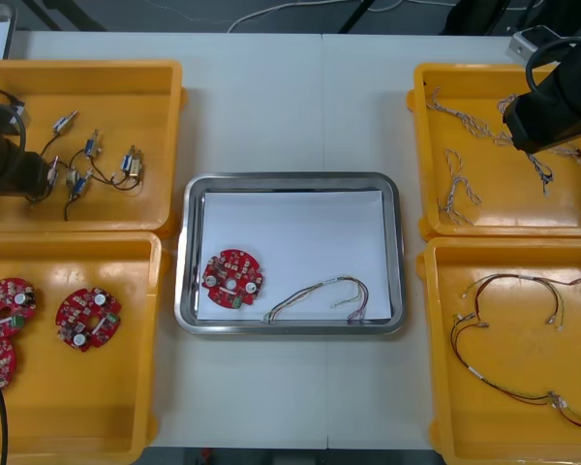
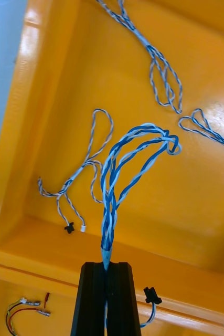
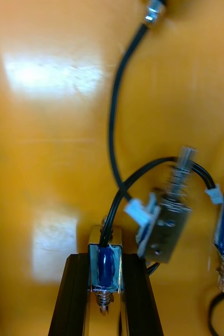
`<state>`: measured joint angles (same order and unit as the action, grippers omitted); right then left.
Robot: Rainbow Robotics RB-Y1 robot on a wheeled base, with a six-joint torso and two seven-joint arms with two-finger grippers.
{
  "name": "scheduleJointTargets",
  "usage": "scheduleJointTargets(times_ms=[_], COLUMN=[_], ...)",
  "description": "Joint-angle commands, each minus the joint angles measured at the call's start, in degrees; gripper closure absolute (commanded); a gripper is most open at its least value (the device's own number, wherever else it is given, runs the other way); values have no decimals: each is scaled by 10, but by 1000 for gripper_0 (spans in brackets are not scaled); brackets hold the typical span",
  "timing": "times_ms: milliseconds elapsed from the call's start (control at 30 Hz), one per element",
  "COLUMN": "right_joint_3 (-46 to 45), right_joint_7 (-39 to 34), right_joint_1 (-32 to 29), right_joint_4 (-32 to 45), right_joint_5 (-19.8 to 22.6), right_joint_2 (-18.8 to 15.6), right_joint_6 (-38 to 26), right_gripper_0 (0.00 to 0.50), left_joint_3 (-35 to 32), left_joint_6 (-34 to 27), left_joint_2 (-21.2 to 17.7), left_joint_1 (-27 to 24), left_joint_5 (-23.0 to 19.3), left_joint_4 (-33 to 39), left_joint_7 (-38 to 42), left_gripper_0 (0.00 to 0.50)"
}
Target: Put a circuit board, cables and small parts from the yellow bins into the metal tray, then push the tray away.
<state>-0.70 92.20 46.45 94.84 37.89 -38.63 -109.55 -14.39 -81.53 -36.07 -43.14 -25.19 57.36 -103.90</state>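
Tightly right claw (image 2: 106, 264) grips cable (image 2: 110, 194), left claw (image 3: 105, 257) part (image 3: 106, 269).

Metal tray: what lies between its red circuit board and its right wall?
A thin looped cable, on the white lining right of the circuit board; the front view shows it.

The light counter (image 1: 271, 107) carries a metal tray (image 1: 188, 252) at its middle, two yellow bins (image 1: 145, 87) left of the tray and two right of it.
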Motion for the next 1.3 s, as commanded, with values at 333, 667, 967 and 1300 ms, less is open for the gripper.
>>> scheduleJointTargets(times_ms=[333, 667, 967, 1300], right_joint_3=[27, 27, 27, 27], right_joint_7=[-12, -26, -41, -45], right_joint_1=[-17, -56, -63, -68], right_joint_4=[73, 128, 148, 148], right_joint_5=[27, 32, 32, 34], right_joint_2=[5, 3, 0, -3], right_joint_6=[-4, -4, -4, -4], right_gripper_0=[500, 500, 500, 500], left_joint_3=[-24, -28, 9, 96], left_joint_6=[-103, -247, -285, -285], left_joint_2=[-42, -49, -43, -36], left_joint_1=[-14, -15, -15, -14], left_joint_5=[-11, -15, -54, -111], left_joint_4=[96, 234, 327, 399], left_joint_7=[-33, 17, 94, 208], left_gripper_0=[500, 500, 500, 500])
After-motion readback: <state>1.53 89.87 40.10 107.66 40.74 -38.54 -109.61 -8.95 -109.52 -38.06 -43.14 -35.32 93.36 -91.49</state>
